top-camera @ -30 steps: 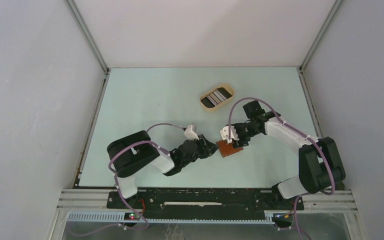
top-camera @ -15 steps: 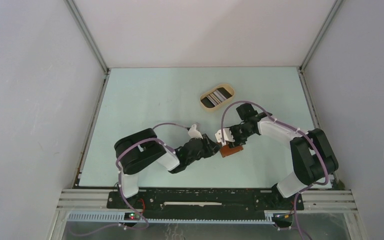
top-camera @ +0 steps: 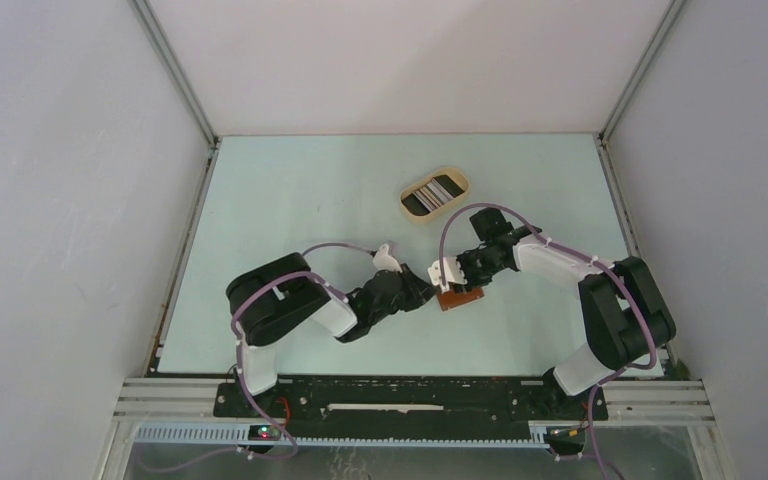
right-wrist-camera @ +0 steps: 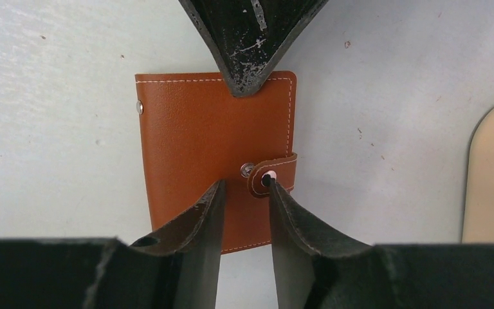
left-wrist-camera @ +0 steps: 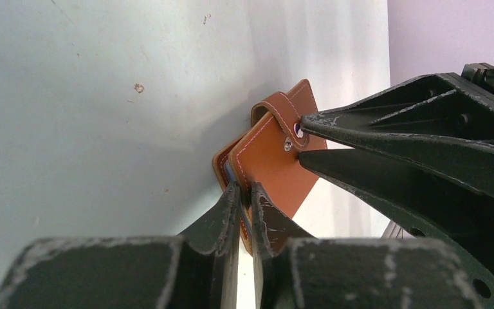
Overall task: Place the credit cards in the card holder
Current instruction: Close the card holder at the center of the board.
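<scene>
The card holder (top-camera: 463,298), a reddish-brown leather wallet, lies folded on the pale table between my two grippers. My left gripper (left-wrist-camera: 244,190) is shut on the card holder's (left-wrist-camera: 276,161) near edge, pinching its cover. From the opposite side my right gripper (right-wrist-camera: 243,183) stands open over the wallet's face (right-wrist-camera: 193,129). One of its fingertips (right-wrist-camera: 267,180) touches the button of the closing tab (right-wrist-camera: 276,168), which sits just off its stud. The credit cards (top-camera: 434,192), dark and pale, lie in the tray further back.
A beige oval tray (top-camera: 405,206) holding the cards stands behind the wallet, and its rim (right-wrist-camera: 489,174) shows at the right of the right wrist view. White enclosure walls surround the table.
My left gripper has slid right and closed on the wallet's edge. My right gripper has moved left over the wallet, and its jaws have narrowed.
</scene>
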Controlling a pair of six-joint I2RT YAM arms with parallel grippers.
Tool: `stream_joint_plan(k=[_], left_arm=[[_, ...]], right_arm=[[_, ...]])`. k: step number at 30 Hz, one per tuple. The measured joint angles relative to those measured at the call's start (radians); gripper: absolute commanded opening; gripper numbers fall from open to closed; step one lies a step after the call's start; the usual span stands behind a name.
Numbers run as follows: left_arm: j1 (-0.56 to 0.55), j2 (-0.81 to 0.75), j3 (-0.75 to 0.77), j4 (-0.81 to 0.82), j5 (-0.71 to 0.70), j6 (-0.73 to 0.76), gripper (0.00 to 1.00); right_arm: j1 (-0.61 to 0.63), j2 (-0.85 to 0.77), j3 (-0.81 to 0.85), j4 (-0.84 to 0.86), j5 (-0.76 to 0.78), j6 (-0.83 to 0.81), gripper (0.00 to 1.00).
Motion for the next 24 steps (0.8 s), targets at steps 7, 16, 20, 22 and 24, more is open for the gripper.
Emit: stream_joint_plan(k=[7,16,20,22,24], left_arm=[[0.021,0.0,0.015,-0.019,0.027,0.024,0.12],[0.048,0.0,0.043,-0.057,0.094,0.061,0.11],[0.063,0.0,0.053,-0.072,0.123,0.08,0.1],[0.07,0.0,0.06,-0.084,0.137,0.09,0.1],[0.077,0.0,0.072,-0.101,0.156,0.105,0.09]], right_arm=[[0.0,0.0,-0.003,0.019,0.004,0.01,0.27],[0.006,0.0,-0.003,0.1,0.034,0.06,0.16],[0.006,0.0,-0.003,0.116,0.045,0.071,0.07],[0.006,0.0,-0.003,0.116,0.047,0.071,0.04],[0.006,0.0,-0.003,0.115,0.047,0.071,0.0]])
